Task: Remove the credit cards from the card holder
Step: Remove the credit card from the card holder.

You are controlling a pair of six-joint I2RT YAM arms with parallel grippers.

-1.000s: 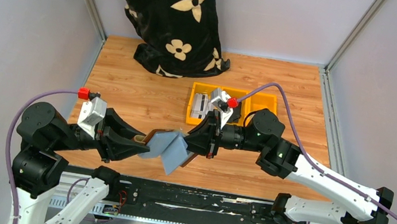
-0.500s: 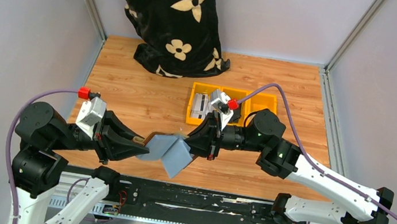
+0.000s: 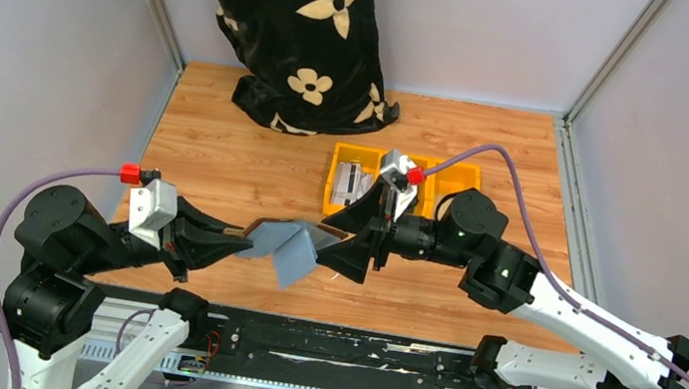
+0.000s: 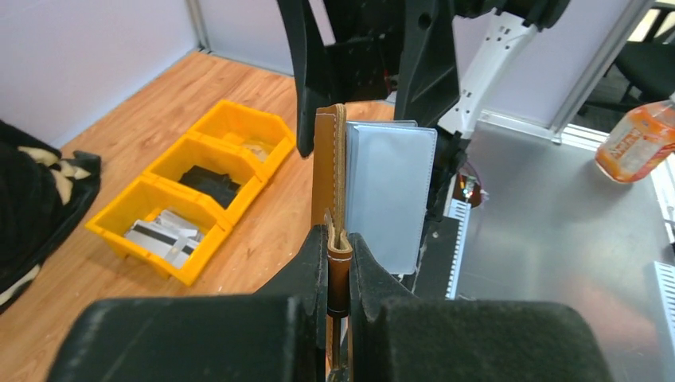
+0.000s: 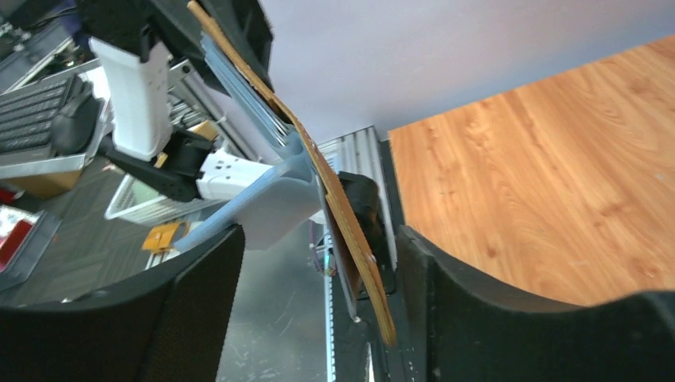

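Observation:
The brown card holder (image 3: 260,231) hangs open in the air over the table's front edge, its grey clear sleeves (image 3: 292,253) fanned out. My left gripper (image 3: 236,240) is shut on its left end; the left wrist view shows the jaws (image 4: 340,259) pinching the brown edge, cover (image 4: 325,159) and sleeve (image 4: 390,191) upright beyond. My right gripper (image 3: 342,245) stands open around the holder's right end; in its wrist view the cover (image 5: 350,239) passes untouched between the spread gripper (image 5: 317,247). Pale grey credit cards (image 3: 352,181) lie in the yellow bin's left compartment (image 4: 163,232). I cannot tell whether the sleeves hold cards.
The yellow bin (image 3: 330,181) with three compartments stands just behind the right gripper, a black lumpy object (image 4: 208,185) in its middle one. A black flowered cloth (image 3: 282,25) lies at the back left. The metal rail (image 3: 300,350) runs below the holder.
My right gripper has opened and let go of the card holder, drawing slightly right. My left gripper has closed tight on the holder's left end and shifted a little left.

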